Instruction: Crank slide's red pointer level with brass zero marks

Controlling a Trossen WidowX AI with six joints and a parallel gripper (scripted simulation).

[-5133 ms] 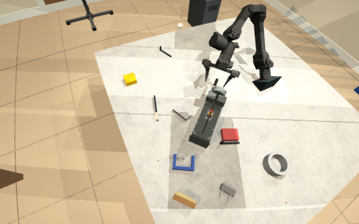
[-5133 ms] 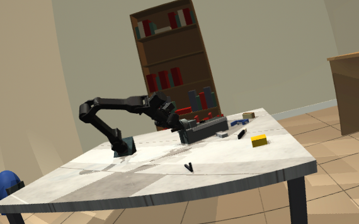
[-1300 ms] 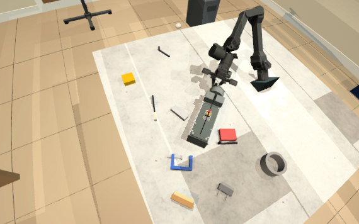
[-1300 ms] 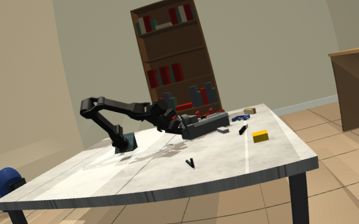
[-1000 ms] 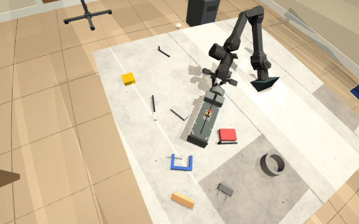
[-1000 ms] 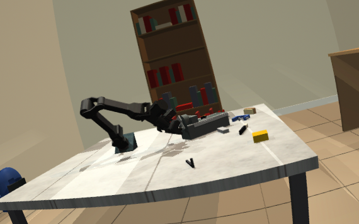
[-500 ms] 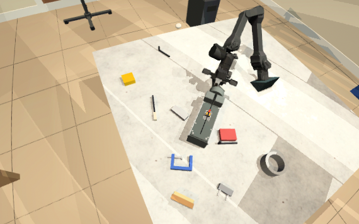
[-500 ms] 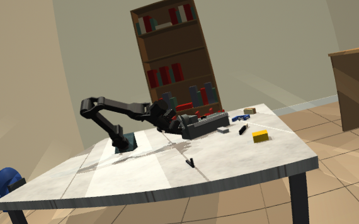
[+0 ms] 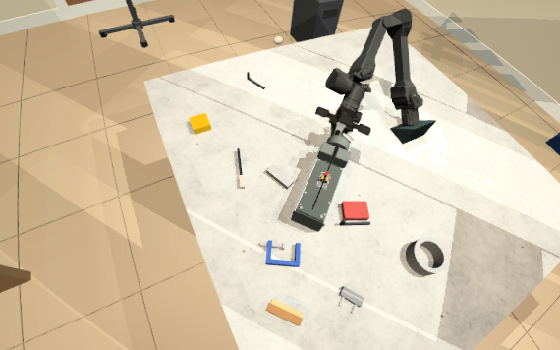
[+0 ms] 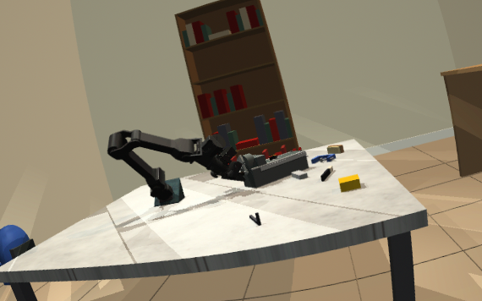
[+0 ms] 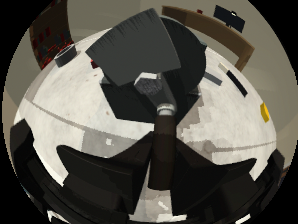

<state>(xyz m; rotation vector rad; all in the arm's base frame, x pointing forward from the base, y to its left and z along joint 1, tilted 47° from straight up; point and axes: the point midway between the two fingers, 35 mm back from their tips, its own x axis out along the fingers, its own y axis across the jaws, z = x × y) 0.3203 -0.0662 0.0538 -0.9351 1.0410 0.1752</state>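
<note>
Crank handle lies between the fingers of the hand, grasped.

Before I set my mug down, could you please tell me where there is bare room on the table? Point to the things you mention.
There is room between the yellow block (image 9: 200,123) (image 10: 349,183) and the hex key (image 9: 255,82) (image 10: 255,219), and between the blue clamp (image 9: 283,262) and grey ring (image 9: 411,258). It is crowded around the crank machine (image 9: 308,197) (image 10: 278,171).
</note>
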